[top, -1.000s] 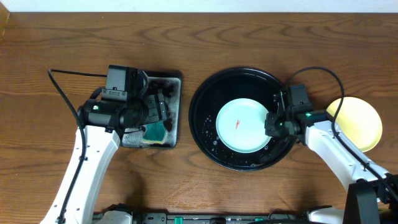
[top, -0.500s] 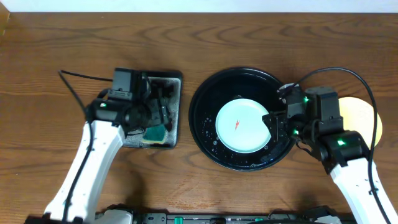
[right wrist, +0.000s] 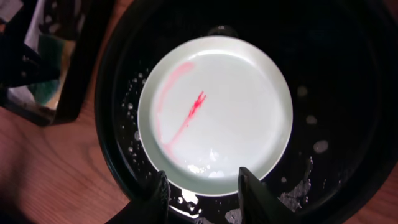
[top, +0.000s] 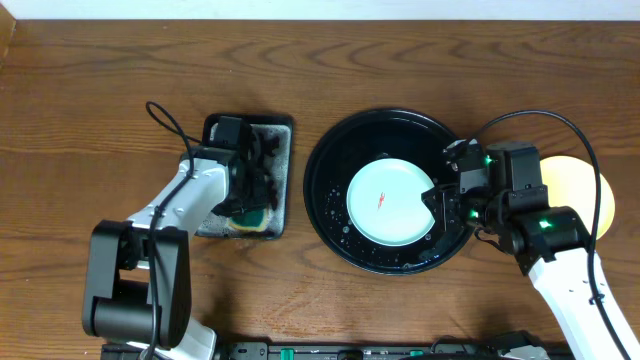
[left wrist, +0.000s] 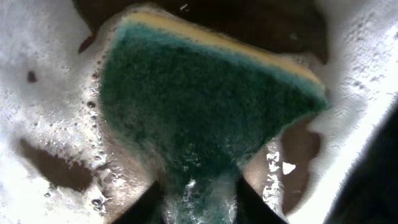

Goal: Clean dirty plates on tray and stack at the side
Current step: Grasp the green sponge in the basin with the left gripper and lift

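One pale mint-blue plate (top: 390, 202) with a red smear (right wrist: 196, 106) lies in the round black tray (top: 322, 160). My right gripper (top: 437, 205) hovers at the plate's right edge. In the right wrist view its fingers (right wrist: 160, 193) stand apart on either side of the plate's (right wrist: 214, 112) near rim, gripping nothing. A pale yellow plate (top: 597, 190) sits on the table right of the tray, partly hidden by the right arm. My left gripper (top: 255, 195) is down in the small sponge tray (top: 283, 130), shut on the green-and-yellow sponge (left wrist: 205, 106), which bunches between the jaws.
The sponge tray holds white foam (left wrist: 43, 93) around the sponge (top: 252, 215). Water drops and foam flecks dot the round tray's floor (right wrist: 323, 146). A black cable (top: 165, 120) loops from the left arm over the wooden table (top: 120, 70).
The left jaws have closed on the sponge and the left arm has come down into the sponge tray. The right arm rose, then held still.
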